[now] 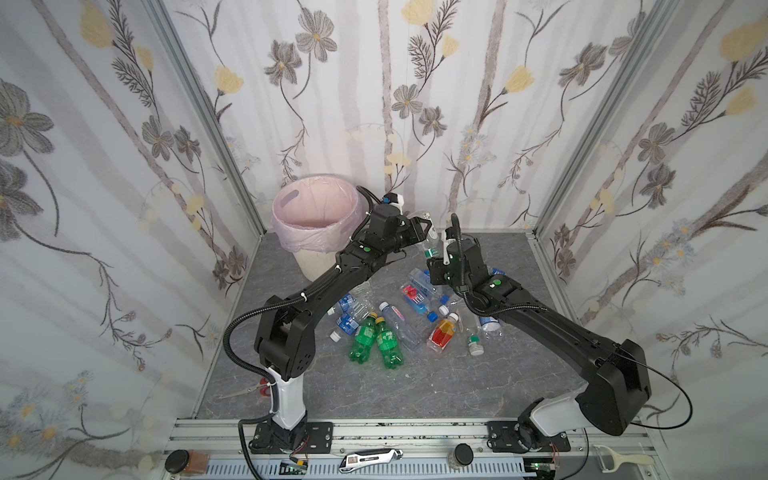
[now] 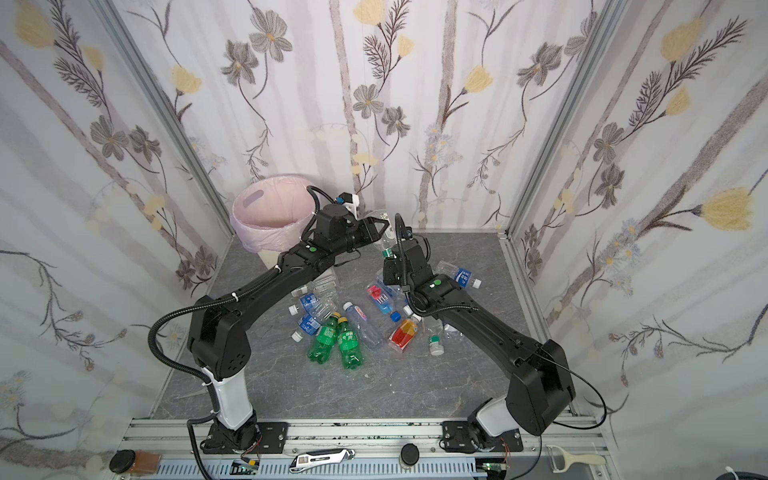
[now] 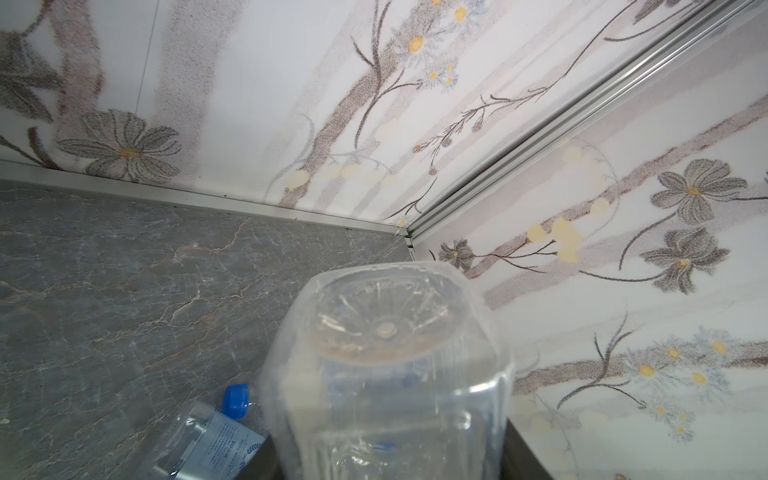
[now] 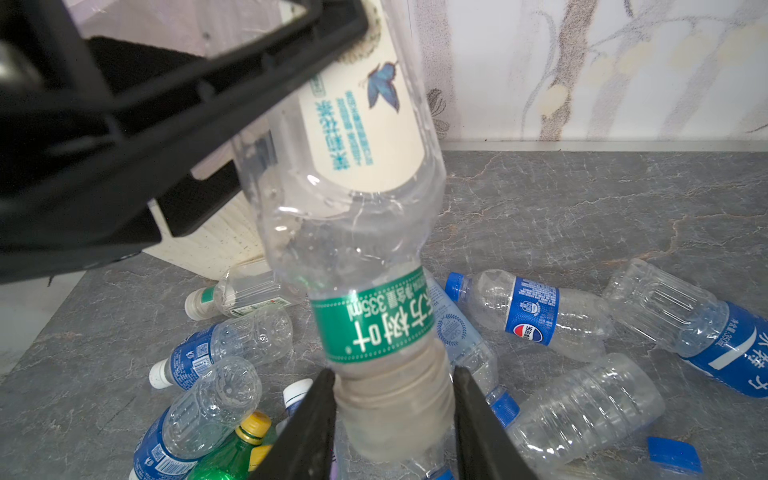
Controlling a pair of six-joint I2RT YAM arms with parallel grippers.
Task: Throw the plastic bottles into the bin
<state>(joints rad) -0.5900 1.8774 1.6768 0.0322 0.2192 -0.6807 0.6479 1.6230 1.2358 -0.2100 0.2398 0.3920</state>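
**Bottle run: barely started, one bottle mid-handover**

Right gripper is clamped on the neck end of a clear green-banded bottle and holds it up off the table. Left gripper has its jaws around the base end of the same bottle. One finger lies against the cream label, but we can't tell if it's actually gripping. So the bottle spans the two grippers, above the pile.

The bin stands just outboard of the left gripper, behind its wrist. Inside we see only pink liner and no bottle, though the bottom is partly hidden.

The rest lie below the grippers and back toward the arm bases:
- two green bottles
- the orange-red bottle
- the blue-liquid bottle
- a spread of clear blue-label bottles

Our read: nothing binned yet. That leaves a dozen or so, plus this one.
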